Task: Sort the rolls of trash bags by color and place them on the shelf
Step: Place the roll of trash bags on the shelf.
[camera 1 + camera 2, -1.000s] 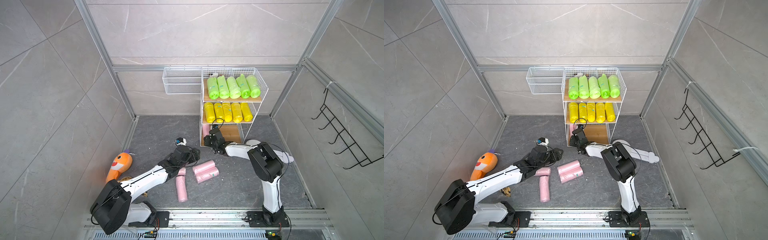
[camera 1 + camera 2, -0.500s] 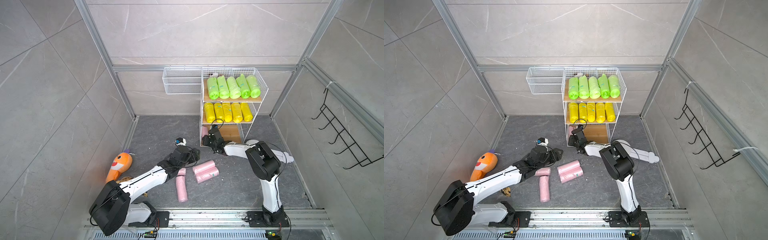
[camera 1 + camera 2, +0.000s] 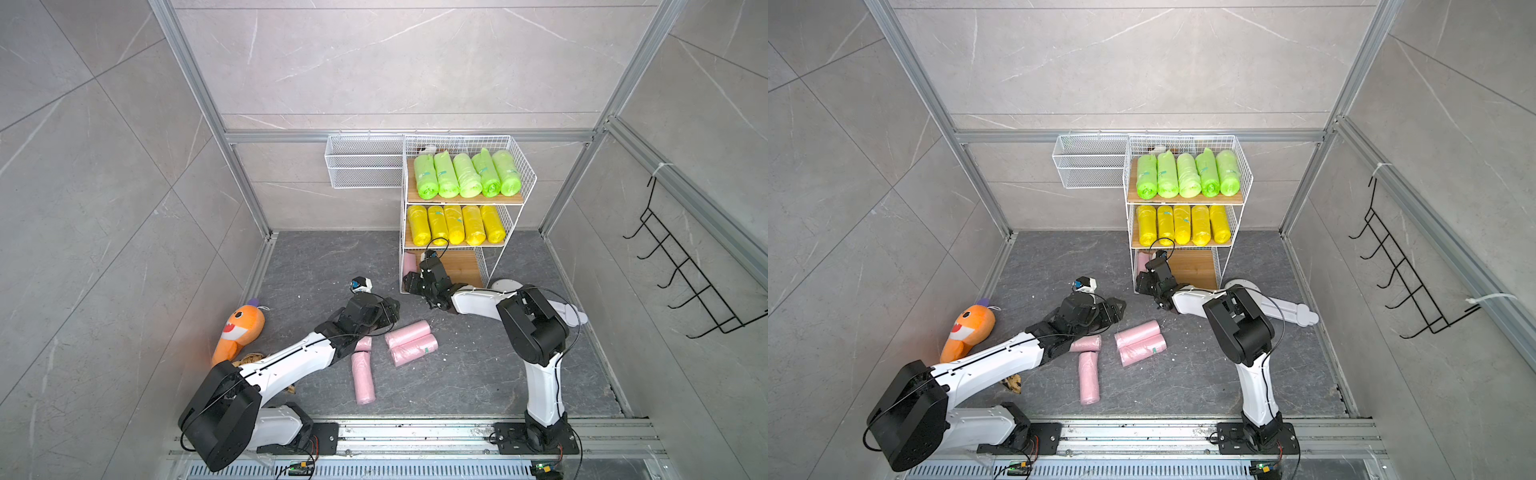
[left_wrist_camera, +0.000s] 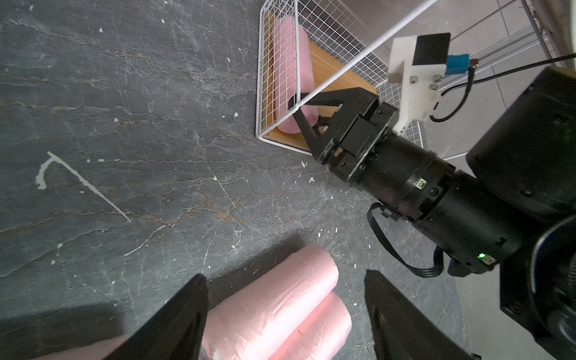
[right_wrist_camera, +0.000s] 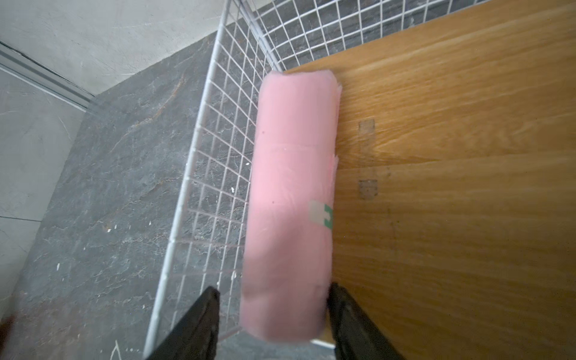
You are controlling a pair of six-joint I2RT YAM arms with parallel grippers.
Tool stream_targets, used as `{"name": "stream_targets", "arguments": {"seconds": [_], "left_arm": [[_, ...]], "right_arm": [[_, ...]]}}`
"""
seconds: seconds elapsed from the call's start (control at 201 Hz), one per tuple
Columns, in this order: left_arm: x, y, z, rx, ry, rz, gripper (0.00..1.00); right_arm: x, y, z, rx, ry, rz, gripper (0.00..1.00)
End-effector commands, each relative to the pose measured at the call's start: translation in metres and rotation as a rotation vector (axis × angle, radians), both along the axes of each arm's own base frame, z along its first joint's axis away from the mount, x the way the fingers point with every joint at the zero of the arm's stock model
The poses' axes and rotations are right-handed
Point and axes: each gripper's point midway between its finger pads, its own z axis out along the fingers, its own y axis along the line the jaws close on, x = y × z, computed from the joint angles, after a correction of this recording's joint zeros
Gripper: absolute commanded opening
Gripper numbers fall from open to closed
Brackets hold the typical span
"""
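Reaching into the lowest tier of the shelf (image 3: pixel 1246 170), your right gripper (image 5: pixel 274 288) straddles the near end of a pink roll (image 5: pixel 290 187). Its jaws are partly open. In the right wrist view one finger stands clear of the roll, with wire mesh showing in the gap. The other finger sits right at the roll's edge, and you cannot tell whether it touches, because that end is blurred. No clamp is visible. The roll lies flat on the bottom board (image 5: pixel 452 156), lengthwise along the wire side wall, with a small teal sticker (image 5: pixel 321 215) on it.

Note your left gripper (image 4: pixel 284 276): the jaws are wide apart and hold nothing. It hangs just over a pair of pink rolls (image 4: pixel 274 305) that lie side by side, touching, on the dark floor (image 4: pixel 124 124). Its fingers are clear of both.

Shelf count: five green rolls (image 3: pixel 467 174) sit in a row on the top tier, and five yellow rolls (image 3: pixel 455 224) in a row on the middle tier.

Floor count, both top views: the pair, plus two more pink rolls (image 3: pixel 363 376) beside the left arm, one partly hidden under it.

Off-task: an orange toy shark (image 3: pixel 239 332) lies by the left wall, well apart from the rolls.
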Motion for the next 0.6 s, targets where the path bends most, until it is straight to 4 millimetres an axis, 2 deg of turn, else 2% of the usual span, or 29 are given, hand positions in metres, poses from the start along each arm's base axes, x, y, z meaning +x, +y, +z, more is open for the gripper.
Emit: {"name": "stream_targets", "arguments": {"seconds": [0.0,0.179,0.378,0.532,0.592], "left_arm": [[0.003,-0.003,0.008,-0.02,-0.028,-0.014,0.82],[0.0,-0.017,0.008,0.1,-0.072,-0.121,0.81],[-0.009,-0.037,-0.009,0.328,-0.111,-0.271,0.81],[-0.019,-0.059,-0.029,0.499,-0.107,-0.453,0.79],[-0.022,-0.066,-0.04,0.58,-0.096,-0.515,0.79]], "right_arm": [[-0.005,-0.002,0.034,0.037,-0.063,0.016,0.62],[-0.026,-0.02,0.048,0.005,-0.086,0.018,0.64],[-0.062,-0.045,0.049,-0.026,-0.075,0.024,0.66],[-0.087,-0.075,0.046,-0.074,-0.043,0.018,0.69],[-0.093,-0.094,0.045,-0.071,-0.022,-0.002,0.69]]}}
